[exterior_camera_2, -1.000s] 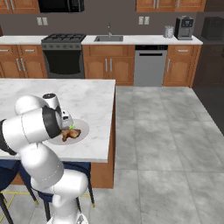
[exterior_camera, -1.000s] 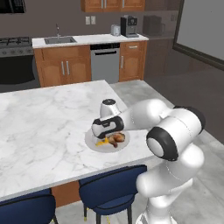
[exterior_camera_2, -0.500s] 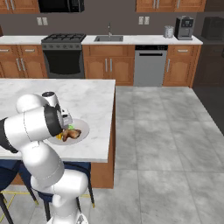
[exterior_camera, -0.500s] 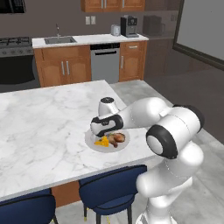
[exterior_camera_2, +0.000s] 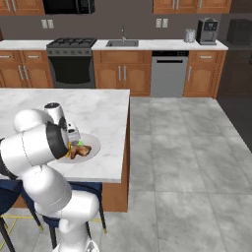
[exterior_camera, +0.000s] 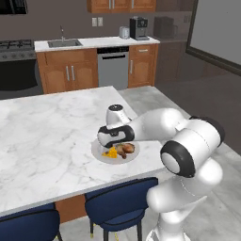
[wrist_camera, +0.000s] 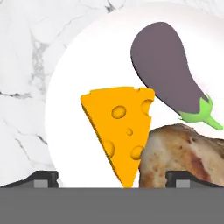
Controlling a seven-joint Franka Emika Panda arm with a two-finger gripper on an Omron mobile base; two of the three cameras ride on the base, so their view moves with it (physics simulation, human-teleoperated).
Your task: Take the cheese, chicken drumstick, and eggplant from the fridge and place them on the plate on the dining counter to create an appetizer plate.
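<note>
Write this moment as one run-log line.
claw: open | plate: cheese, eggplant, chicken drumstick on it | held: nothing

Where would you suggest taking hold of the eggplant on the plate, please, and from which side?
Probably across the eggplant's broad purple body, coming straight down from above. It lies flat on the plate, and its far side faces bare plate. The green stem end lies close against the chicken drumstick, and the cheese crowds the near side.

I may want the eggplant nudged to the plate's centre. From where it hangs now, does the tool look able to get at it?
Probably yes. The tool hangs open just above the plate, and the eggplant lies uncovered at the far side. The cheese and chicken drumstick sit nearer, so it would reach over them.
</note>
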